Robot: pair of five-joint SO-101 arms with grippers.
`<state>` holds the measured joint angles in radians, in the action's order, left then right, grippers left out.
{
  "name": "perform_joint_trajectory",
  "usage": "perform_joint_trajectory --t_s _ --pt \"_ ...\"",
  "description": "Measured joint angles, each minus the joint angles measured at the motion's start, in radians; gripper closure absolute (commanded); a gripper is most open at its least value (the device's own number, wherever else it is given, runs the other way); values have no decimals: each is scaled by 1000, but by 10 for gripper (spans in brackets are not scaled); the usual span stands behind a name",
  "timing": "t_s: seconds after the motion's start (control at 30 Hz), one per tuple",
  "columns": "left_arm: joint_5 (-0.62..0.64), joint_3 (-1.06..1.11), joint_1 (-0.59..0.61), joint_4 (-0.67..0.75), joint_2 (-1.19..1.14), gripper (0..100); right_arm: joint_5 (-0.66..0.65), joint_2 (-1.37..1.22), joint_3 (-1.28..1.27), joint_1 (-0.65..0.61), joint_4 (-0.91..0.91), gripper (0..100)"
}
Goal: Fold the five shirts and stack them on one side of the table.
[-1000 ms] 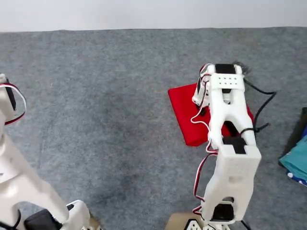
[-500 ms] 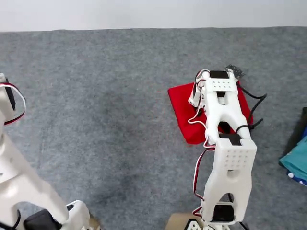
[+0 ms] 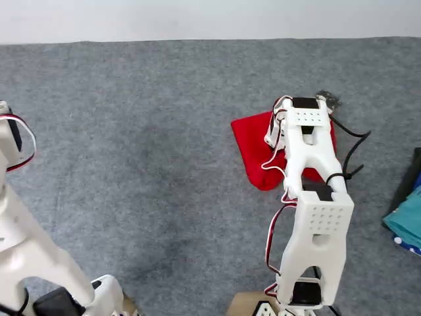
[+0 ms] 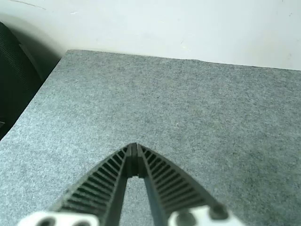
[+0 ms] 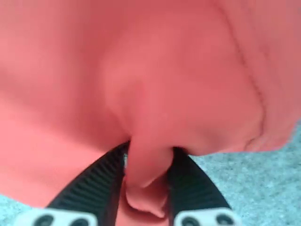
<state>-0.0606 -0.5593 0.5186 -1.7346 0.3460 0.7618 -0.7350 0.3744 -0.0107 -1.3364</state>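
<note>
A folded red shirt (image 3: 256, 148) lies on the grey felt table (image 3: 151, 131), right of centre. The right arm stands over it, and its gripper (image 5: 146, 162) is shut on a pinched fold of the red shirt (image 5: 150, 84), the cloth bulging between the black fingers (image 5: 101, 181). In the high view the arm hides the shirt's right part and the gripper itself. My left gripper (image 4: 136, 157) hangs shut above bare grey felt near the table's far left, holding nothing; its white arm (image 3: 26, 250) rises at the left edge.
More cloth, teal and blue (image 3: 408, 220), lies at the table's right edge beside a dark item. A white wall (image 4: 188, 23) runs behind the far table edge. A black chair (image 4: 14, 70) stands off the table's left corner.
The right arm came down and closed its gripper on the red shirt; the shirt's front corner has rounded and bunched up. The left arm has stayed still.
</note>
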Motion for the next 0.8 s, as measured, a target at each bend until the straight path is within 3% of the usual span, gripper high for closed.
perform_joint_trajectory --t_s 0.1,0.27,0.53,0.8 --pt "0 0 0 0 0 996 -12 14 8 21 -37 988" --pt "0 0 0 0 0 996 -153 64 48 58 -167 988" --pt "0 0 0 0 0 996 -451 269 48 107 -381 988" --pt "0 0 0 0 0 996 -818 451 48 290 -404 988"
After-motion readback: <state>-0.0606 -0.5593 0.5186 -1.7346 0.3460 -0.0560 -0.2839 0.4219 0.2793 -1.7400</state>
